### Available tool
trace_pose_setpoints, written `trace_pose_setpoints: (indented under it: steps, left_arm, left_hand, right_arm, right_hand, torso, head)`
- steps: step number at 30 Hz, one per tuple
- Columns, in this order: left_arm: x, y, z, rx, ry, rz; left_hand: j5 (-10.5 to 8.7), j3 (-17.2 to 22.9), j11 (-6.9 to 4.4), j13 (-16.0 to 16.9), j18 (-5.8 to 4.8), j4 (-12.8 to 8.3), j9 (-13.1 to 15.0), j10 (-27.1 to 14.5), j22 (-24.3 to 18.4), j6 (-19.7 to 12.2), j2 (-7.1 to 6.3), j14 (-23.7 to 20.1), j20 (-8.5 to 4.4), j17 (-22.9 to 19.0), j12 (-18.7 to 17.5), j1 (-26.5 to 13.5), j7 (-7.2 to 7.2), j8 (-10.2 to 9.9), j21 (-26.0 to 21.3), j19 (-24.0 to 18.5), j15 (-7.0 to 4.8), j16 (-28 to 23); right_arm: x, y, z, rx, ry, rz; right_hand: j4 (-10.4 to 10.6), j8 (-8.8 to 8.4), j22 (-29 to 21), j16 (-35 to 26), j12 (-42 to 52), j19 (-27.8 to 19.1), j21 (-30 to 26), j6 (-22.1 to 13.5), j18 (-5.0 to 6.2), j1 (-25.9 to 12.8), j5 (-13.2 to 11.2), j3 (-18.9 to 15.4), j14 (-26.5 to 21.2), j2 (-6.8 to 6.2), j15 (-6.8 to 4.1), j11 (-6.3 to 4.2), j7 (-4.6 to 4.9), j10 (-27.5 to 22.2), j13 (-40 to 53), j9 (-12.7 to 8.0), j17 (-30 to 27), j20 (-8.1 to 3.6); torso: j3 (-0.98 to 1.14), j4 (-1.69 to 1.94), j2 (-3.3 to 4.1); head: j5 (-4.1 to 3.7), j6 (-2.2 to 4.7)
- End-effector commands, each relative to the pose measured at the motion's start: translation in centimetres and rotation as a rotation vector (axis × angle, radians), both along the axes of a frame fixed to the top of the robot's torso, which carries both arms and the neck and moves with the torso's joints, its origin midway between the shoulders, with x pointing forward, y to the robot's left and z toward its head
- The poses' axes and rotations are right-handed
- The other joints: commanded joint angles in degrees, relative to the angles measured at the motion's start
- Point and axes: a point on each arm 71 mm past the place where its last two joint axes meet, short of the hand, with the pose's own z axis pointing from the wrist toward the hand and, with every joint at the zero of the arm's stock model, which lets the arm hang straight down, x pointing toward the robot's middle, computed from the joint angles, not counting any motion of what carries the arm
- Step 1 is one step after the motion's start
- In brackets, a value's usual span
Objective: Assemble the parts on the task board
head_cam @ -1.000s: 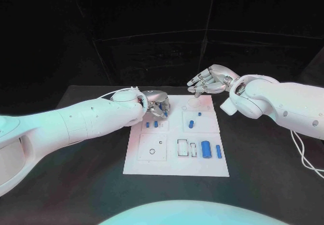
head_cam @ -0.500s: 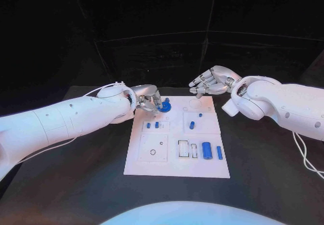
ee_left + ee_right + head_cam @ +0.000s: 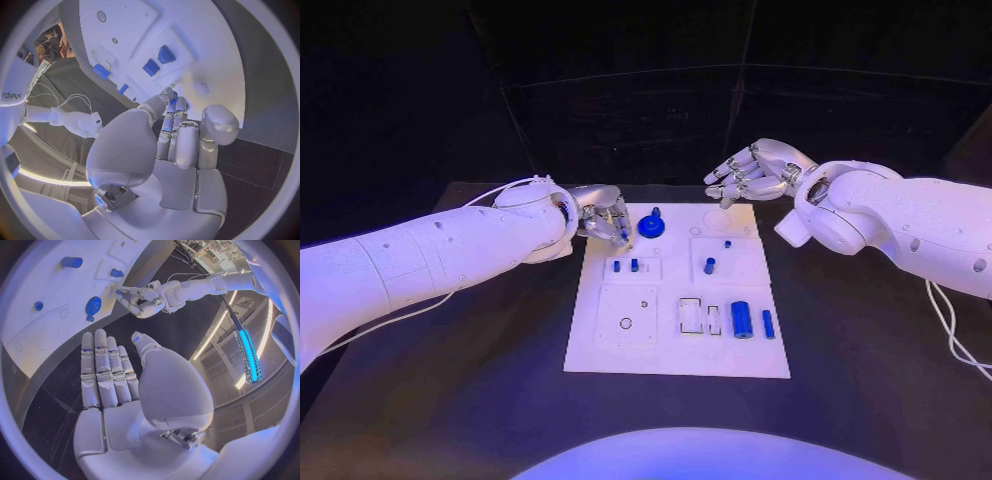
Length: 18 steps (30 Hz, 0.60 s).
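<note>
The white task board [image 3: 678, 350] lies in the middle of the table. A blue gear [image 3: 652, 228] sits on its far left part, also in the right wrist view as the gear [image 3: 94, 305]. My left hand [image 3: 606, 220] is just left of the gear, its fingertips [image 3: 625, 238] close together and a little apart from it. The right wrist view shows the same gap between the left hand [image 3: 145, 299] and the gear. My right hand [image 3: 759, 170] hovers above the board's far right corner, fingers straight and the palm [image 3: 119, 425] empty.
Other blue parts rest on the board: two small pieces [image 3: 626, 265], a peg [image 3: 708, 265], a tiny one [image 3: 727, 243], a thick cylinder [image 3: 741, 319] and a thin one [image 3: 767, 323]. Black table surrounds the board on all sides.
Half a second ago my left hand had its fingertips beside the blue gear on the board; now the hand has drawn back slightly to the left. My right hand barely moved.
</note>
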Motion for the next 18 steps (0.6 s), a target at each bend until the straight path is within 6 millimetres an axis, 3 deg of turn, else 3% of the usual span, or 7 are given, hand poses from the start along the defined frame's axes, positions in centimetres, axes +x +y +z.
trace_pose_setpoints:
  steps: [1, 18]
  left_arm:
    - [-0.01, 0.01, -0.36, 0.016, 0.045, 0.004]
    - [0.0, -0.93, -1.33, 0.016, 0.032, -0.005]
  left_hand:
    - [0.06, -0.11, -0.04, -0.04, -0.72, 0.24, 0.03, 0.42, 0.01, 0.31, 0.09, 1.53, -0.17, -0.07, -0.2, -0.49, 0.06, -0.31, 0.2, -0.07, -0.27, 0.03]
    - [0.07, -0.14, -0.05, -0.04, -0.69, 0.26, 0.02, 0.42, -0.13, 0.28, 0.0, 1.51, -0.17, -0.17, -0.29, -0.58, 0.06, -0.36, 0.05, -0.12, -0.28, 0.0]
  right_arm:
    - [-0.04, 0.09, 0.16, 0.005, -0.007, 0.009]
    - [-0.07, 0.17, 0.16, 0.006, -0.007, 0.011]
  right_hand:
    - [-0.1, -0.07, -0.05, -0.37, 0.36, 0.19, -0.25, -0.28, 0.57, 0.02, 0.38, -0.21, -0.44, 0.57, 0.03, 0.05, 0.2, -0.35, -0.05, 0.1, -0.04, 0.3]
    - [-0.1, -0.07, -0.05, -0.37, 0.36, 0.19, -0.25, -0.28, 0.57, 0.02, 0.38, -0.21, -0.44, 0.57, 0.03, 0.05, 0.2, -0.35, -0.05, 0.1, -0.04, 0.3]
  torso:
    - [0.06, -0.04, -0.02]
    - [0.06, -0.01, -0.01]
  head:
    - [0.02, -0.01]
    - [-0.04, -0.06]
